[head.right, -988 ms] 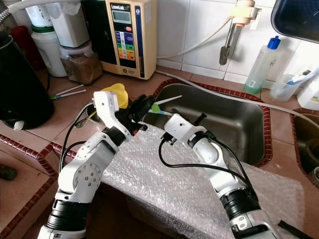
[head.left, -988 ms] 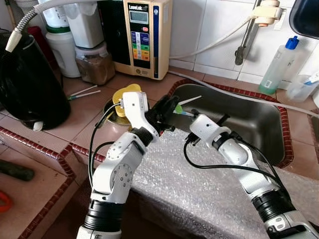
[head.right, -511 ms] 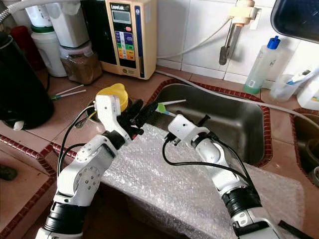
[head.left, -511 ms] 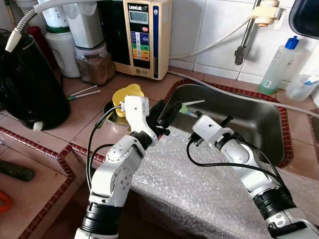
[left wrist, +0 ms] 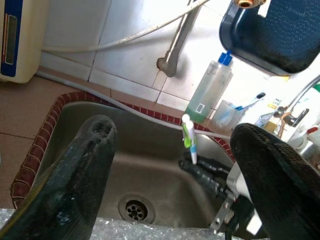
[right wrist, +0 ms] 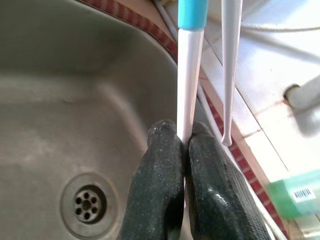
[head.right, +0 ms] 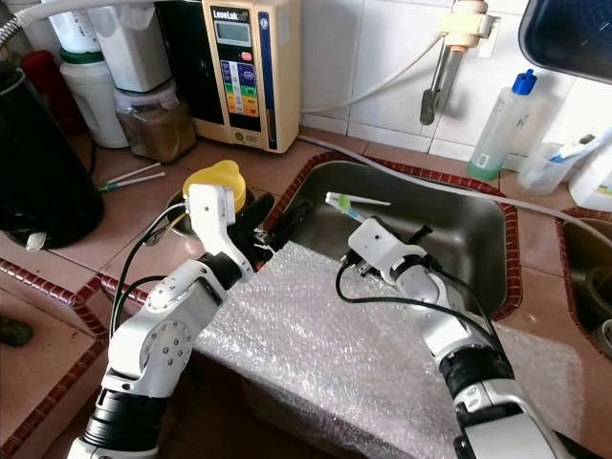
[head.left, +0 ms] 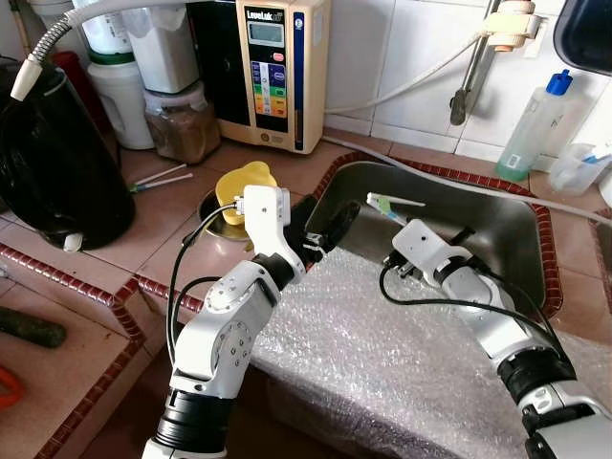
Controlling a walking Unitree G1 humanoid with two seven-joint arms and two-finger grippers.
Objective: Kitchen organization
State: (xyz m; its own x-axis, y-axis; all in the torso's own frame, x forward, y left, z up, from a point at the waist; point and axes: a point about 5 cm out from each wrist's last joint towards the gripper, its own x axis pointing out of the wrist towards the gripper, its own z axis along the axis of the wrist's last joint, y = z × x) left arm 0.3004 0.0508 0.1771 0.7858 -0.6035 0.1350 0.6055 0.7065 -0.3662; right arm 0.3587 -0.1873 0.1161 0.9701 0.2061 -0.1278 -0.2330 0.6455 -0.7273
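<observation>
Presently my right gripper [right wrist: 184,145] pinches the joined chopsticks by one thin, light, slippery stick over the sink [head.left: 497,225]; left gripper [left wrist: 172,175] gapes wide.

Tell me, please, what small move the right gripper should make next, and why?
Probably carry on toward the cup on the counter right of the sink. The right gripper is shut on the joined chopsticks above the sink; that cup already holds a toothbrush. The left gripper is open.
</observation>
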